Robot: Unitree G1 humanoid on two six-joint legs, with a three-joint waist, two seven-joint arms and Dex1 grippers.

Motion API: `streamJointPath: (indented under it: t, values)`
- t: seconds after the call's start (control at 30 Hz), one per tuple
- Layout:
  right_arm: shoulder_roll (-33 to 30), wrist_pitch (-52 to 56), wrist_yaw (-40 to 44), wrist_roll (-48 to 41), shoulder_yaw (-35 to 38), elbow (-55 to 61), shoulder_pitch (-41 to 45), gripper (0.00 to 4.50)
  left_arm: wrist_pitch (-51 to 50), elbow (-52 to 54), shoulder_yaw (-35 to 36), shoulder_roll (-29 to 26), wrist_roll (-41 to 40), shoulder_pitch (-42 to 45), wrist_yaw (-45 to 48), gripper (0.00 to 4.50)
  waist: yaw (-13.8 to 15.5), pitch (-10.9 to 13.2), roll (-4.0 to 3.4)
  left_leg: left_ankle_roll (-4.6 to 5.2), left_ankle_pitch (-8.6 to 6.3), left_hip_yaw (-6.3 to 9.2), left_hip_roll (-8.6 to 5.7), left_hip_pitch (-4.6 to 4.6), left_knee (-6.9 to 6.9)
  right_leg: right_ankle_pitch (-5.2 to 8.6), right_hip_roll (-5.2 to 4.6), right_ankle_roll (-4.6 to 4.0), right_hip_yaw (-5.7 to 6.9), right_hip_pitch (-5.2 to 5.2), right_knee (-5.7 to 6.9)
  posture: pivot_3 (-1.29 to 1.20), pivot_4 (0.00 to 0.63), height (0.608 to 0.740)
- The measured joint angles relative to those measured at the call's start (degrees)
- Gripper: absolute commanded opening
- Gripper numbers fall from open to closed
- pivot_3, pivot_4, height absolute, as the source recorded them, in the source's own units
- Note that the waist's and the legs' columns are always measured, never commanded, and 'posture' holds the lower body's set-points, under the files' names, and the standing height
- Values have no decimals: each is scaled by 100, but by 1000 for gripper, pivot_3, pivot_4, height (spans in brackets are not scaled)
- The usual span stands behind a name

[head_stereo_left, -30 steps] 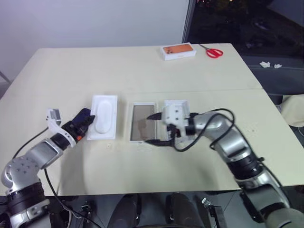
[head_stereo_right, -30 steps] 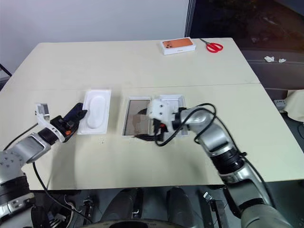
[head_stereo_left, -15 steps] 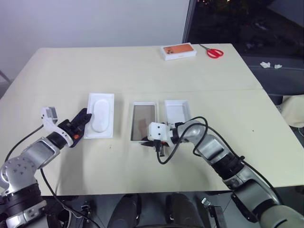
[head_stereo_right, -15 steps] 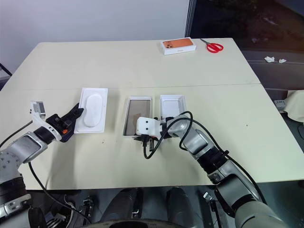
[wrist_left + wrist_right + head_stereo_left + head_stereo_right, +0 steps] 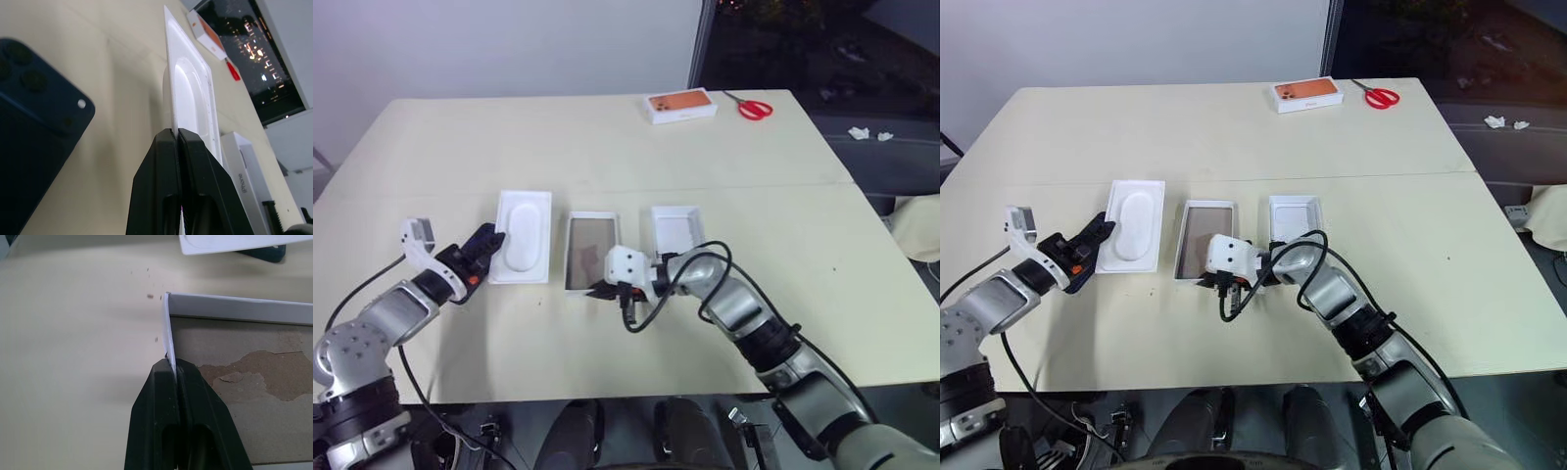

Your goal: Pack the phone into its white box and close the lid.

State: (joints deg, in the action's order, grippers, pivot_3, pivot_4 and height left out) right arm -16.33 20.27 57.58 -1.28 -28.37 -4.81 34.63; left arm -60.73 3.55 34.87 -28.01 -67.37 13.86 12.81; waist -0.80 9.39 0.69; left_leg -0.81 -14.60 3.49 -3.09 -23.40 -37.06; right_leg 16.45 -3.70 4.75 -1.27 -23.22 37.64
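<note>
Nothing packed yet: my left gripper [image 5: 177, 142] pinches the tray [image 5: 525, 235], my right gripper [image 5: 172, 366] the box [image 5: 590, 253] wall, phone [image 5: 29, 127] left of the tray (lid [image 5: 677, 228] off, right).

Tray [image 5: 525, 235], box [image 5: 590, 252], lid [image 5: 677, 228] side by side

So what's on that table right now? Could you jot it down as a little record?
table: pale, two sections joined
phone: dark blue, lying back up beside the white tray
white tray: rounded recess facing up, on the robot's left
brown-floored box: open, in the middle
white shell: open, just right of it
left gripper: jaws shut on the white tray's edge
right gripper: jaws shut on the brown-floored box's wall
far edge: orange-topped box, red scissors
</note>
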Motion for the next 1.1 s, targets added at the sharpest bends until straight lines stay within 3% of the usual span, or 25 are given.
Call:
streamJointPath:
  t: [0.07, 0.17, 0.4, 0.63, 1.1]
  values:
    - [-2, 196, 21, -20, 3, 8, 0, 903, 0, -1, 1, 0, -80, 3, -54, 0, 7, 0, 0, 0, 0, 0, -1, 0, -1, 0, -1, 0, 1, -1, 0, 0, 150, 740]
    - [3, 388, 10, -85, 15, 62, -36, 2388, -2, -2, 1, -2, -148, 17, -94, 0, 1, 0, 1, 0, 0, 0, 0, 0, 0, 0, 0, 0, 0, 0, 0, 0, 150, 740]
    - [-1, 754, -20, -609, 617, 399, 113, 2388, 7, 2, -86, 193, -317, 160, -294, 0, 9, 1, 0, 0, 0, 0, 0, 0, 1, 0, 0, 0, 0, 2, 1, 0, 150, 740]
    - [-1067, 533, 376, -1018, 1555, 632, 246, 2388, 158, 350, -689, 1145, -282, 152, -1070, 0, 85, 5, 18, 10, -6, 2, -6, -1, -3, 0, -5, 0, 2, 13, -9, 0, 150, 740]
    - [-1166, -206, 354, -880, 1558, 151, 68, 2388, 264, 517, -1165, 1454, -190, 25, -1437, 0, 14, 6, 17, 0, 0, 0, 2, -1, -1, 0, 5, 0, 1, 8, 0, 0, 150, 740]
